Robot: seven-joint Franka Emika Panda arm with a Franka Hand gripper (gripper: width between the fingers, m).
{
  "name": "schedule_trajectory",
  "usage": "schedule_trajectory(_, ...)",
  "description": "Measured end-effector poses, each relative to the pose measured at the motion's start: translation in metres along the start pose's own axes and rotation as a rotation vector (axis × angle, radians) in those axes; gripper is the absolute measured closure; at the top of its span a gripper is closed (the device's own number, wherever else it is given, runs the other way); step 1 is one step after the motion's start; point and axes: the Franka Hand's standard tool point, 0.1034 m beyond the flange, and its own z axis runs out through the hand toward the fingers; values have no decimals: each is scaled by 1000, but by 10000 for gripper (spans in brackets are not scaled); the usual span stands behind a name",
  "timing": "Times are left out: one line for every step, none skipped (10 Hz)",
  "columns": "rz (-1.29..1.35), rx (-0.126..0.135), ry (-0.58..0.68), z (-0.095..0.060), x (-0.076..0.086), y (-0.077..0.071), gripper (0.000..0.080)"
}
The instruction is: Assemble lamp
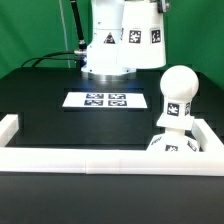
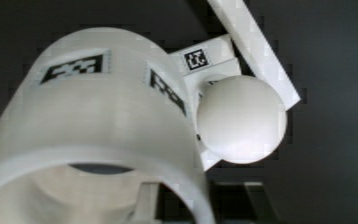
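Gripper jaws can't be read in either view. Up high in the exterior view hangs the tagged shade (image 1: 140, 35); the bulb (image 1: 177, 95) stands on the base (image 1: 176, 145) by the rail (image 1: 110, 160). Wrist view looks down the shade (image 2: 87, 110) onto the bulb's ball (image 2: 242, 118).

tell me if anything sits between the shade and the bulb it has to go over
Nothing visible does. In the exterior view the shade is up off the table behind the marker board, and the bulb stands at that view's right by the border rail. Only bare table lies between. The tool itself is not visible.
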Motion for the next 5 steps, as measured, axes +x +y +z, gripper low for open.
schedule_trajectory(1, 6, 2, -5, 1, -8, 754)
schedule_trajectory(1, 16, 13, -9, 4, -21, 754)
schedule_trajectory(10, 26, 26, -13, 9, -35, 754)
schedule_trajectory(9, 34, 37, -15, 12, -49, 754)
schedule_trajectory(3, 39, 44, -16, 13, -60, 754)
